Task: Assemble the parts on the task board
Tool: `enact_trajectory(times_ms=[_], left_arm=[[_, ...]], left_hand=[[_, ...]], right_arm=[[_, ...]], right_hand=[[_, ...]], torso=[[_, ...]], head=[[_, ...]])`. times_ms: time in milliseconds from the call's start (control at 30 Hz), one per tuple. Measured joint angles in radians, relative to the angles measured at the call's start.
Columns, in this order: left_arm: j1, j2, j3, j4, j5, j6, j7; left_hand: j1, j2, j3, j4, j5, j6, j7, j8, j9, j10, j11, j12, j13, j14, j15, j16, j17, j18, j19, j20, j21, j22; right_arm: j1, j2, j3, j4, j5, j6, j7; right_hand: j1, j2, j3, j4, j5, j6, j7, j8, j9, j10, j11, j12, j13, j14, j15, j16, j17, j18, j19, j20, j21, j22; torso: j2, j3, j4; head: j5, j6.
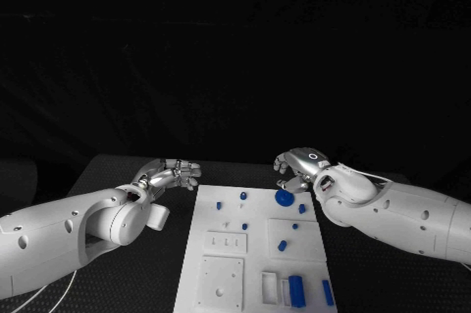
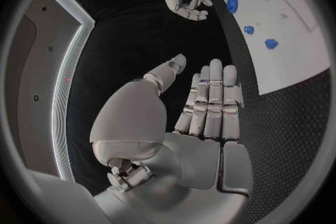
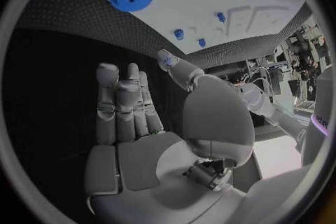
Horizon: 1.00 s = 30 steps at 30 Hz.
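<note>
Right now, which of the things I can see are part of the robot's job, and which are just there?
Part of the job:
task board
blue gear
small blue parts
left hand
right hand

Just there:
black table

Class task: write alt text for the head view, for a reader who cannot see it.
A white task board with small blue parts lies on a black table; an empty left hand and right hand hover at its far corners, the right beside a blue gear.
</note>
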Motion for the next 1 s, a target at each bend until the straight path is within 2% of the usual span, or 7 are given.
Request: enact_trajectory(times_ms=[33, 133, 167, 267, 400, 800, 1000], left_arm=[[0.0, 0.001, 0.0, -0.001, 0.0, 0.0, 0.0], [0.0, 0.003, 0.0, -0.003, 0.0, 0.001, 0.0], [0.0, 0.004, 0.0, -0.004, 0.0, 0.002, 0.001], [0.0, 0.009, 0.0, -0.008, 0.0, 0.004, 0.001], [0.0, 0.015, 0.0, -0.011, 0.0, 0.007, 0.001], [-0.002, 0.021, 0.0, -0.017, 0.0, 0.013, 0.001], [-0.002, 0.021, 0.0, -0.016, -0.001, 0.015, 0.001]], left_hand=[[0.0, 0.0, 0.0, 0.0, 0.0, 0.0, 0.0, 0.0, 0.0, 0.0, 0.0, 0.0, 0.0, 0.0, 0.0, 0.0, 0.0, 0.0, 0.0, 0.0, 0.0, 0.0], [0.0, 0.0, 0.003, -0.003, 0.0, 0.0, 0.0, 0.0, 0.0, 0.0, 0.0, 0.0, 0.0, 0.0, 0.0, 0.0, 0.0, -0.001, 0.0, 0.0, 0.0, 0.0], [0.0, 0.0, 0.003, -0.003, 0.0, 0.0, 0.0, 0.0, 0.0, 0.0, 0.0, 0.0, 0.0, 0.0, 0.0, 0.0, 0.0, -0.001, 0.0, 0.0, 0.0, 0.0], [0.0, 0.0, 0.003, -0.003, 0.0, 0.0, 0.0, 0.0, 0.0, 0.0, 0.0, 0.0, 0.0, 0.0, 0.0, 0.0, 0.001, -0.001, 0.0, 0.0, 0.0, 0.0], [-0.004, 0.004, 0.003, -0.003, 0.0, 0.0, 0.0, 0.0, 0.0, 0.0, 0.0, 0.0, 0.0, 0.0, 0.0, -0.004, 0.001, -0.002, 0.0, 0.0, 0.0, 0.0], [-0.004, 0.004, 0.003, -0.003, 0.0, 0.0, 0.0, 0.0, 0.0, 0.0, 0.0, 0.0, 0.0, -0.003, 0.003, -0.004, 0.002, -0.006, 0.0, 0.0, 0.0, 0.0], [-0.004, 0.004, 0.003, -0.003, 0.0, 0.0, 0.0, 0.0, 0.0, 0.0, 0.0, 0.0, 0.0, -0.004, 0.004, -0.004, 0.002, 0.001, 0.0, 0.0, 0.0, 0.0]], right_arm=[[0.0, -0.006, 0.0, 0.0, 0.015, 0.009, 0.003], [0.0, -0.013, 0.0, -0.013, 0.064, 0.041, 0.013], [0.0, -0.012, 0.0, -0.019, 0.076, 0.051, 0.017], [-0.001, -0.004, -0.001, -0.045, 0.105, 0.079, 0.028], [-0.009, 0.016, 0.0, -0.077, 0.127, 0.104, 0.04], [-0.047, 0.05, -0.001, -0.131, 0.15, 0.135, 0.065], [-0.05, 0.049, -0.001, -0.14, 0.149, 0.14, 0.071]], right_hand=[[-0.004, 0.004, -0.013, 0.0, 0.0, 0.0, -0.001, 0.0, 0.0, 0.075, -0.022, 0.033, 0.028, -0.013, -0.015, 0.0, 0.0, 0.009, 0.002, 0.0, 0.0, 0.0], [-0.004, 0.004, -0.052, 0.0, 0.001, -0.004, -0.025, -0.003, -0.003, 0.108, -0.041, 0.219, 0.189, -0.015, -0.035, 0.007, 0.001, 0.025, 0.006, -0.004, 0.0, 0.001], [-0.004, 0.004, -0.061, 0.002, 0.0, -0.005, -0.027, -0.012, -0.007, 0.057, -0.048, 0.343, 0.306, -0.016, -0.044, 0.007, 0.0, 0.033, 0.008, -0.006, -0.005, 0.001], [-0.006, 0.006, -0.081, 0.007, 0.019, -0.009, -0.037, -0.023, -0.013, -0.044, -0.054, 0.641, 0.575, -0.014, -0.049, 0.018, 0.002, 0.034, 0.017, -0.015, -0.007, 0.001], [-0.019, 0.01, -0.088, 0.011, 0.025, -0.009, -0.037, -0.031, -0.018, -0.13, -0.049, 0.869, 0.784, -0.015, -0.044, 0.072, 0.054, 0.032, 0.029, -0.027, 0.043, 0.001], [-0.028, 0.02, -0.087, 0.011, 0.046, -0.017, -0.029, -0.043, -0.021, -0.144, -0.05, 0.996, 0.886, -0.023, -0.035, 0.105, 0.115, 0.031, 0.032, -0.032, 0.14, 0.001], [-0.028, 0.02, -0.087, 0.011, 0.05, -0.018, -0.028, -0.043, -0.021, -0.146, -0.048, 1.005, 0.893, -0.024, -0.035, 0.105, 0.125, 0.024, 0.026, -0.038, 0.163, 0.001]], torso=[[-0.001, 0.0018, -0.003], [-0.001, 0.0069, -0.0084], [-0.002, 0.0092, -0.0108], [-0.002, 0.0152, -0.0145], [-0.001, 0.0222, -0.0152], [0.004, 0.0393, -0.0105], [0.008, 0.0436, -0.0058]], head=[[0.001, 0.001], [0.003, 0.001], [0.005, 0.002], [0.007, 0.001], [0.007, 0.0], [0.008, -0.005], [0.009, -0.007]])
